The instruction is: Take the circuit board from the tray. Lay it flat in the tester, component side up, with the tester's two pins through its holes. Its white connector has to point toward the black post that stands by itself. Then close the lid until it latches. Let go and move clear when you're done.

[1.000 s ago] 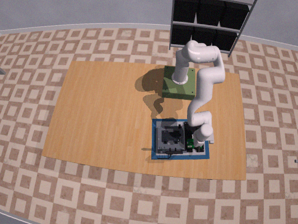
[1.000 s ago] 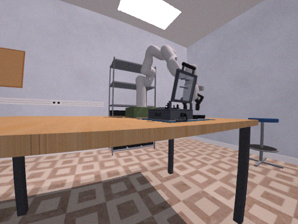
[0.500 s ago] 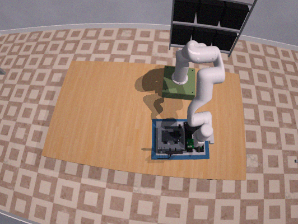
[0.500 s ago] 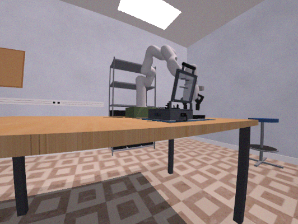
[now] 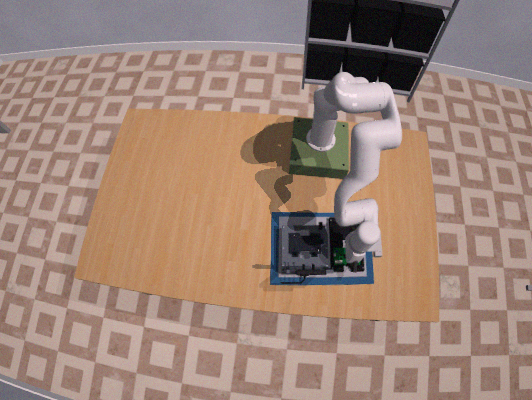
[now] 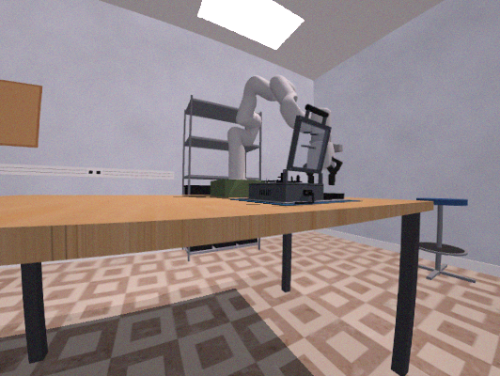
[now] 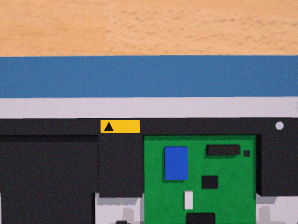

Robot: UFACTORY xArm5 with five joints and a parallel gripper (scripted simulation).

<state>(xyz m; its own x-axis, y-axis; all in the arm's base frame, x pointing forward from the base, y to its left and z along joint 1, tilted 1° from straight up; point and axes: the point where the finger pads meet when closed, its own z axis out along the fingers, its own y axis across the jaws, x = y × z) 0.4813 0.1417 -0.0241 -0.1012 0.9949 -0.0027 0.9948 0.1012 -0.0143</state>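
One bench (image 5: 190, 200) (image 6: 197, 216) carries the white arm (image 5: 367, 150) (image 6: 239, 150) and the tester (image 5: 305, 252) (image 6: 287, 192), its lid (image 6: 308, 145) raised. Beside the tester, the black tray (image 5: 336, 227) (image 6: 335, 195) (image 7: 120, 170) holds the green board (image 5: 340, 256) (image 7: 227, 195), component side up. Over at the tray, the pincer (image 6: 321, 180) is spread fully wide, gripping nothing.
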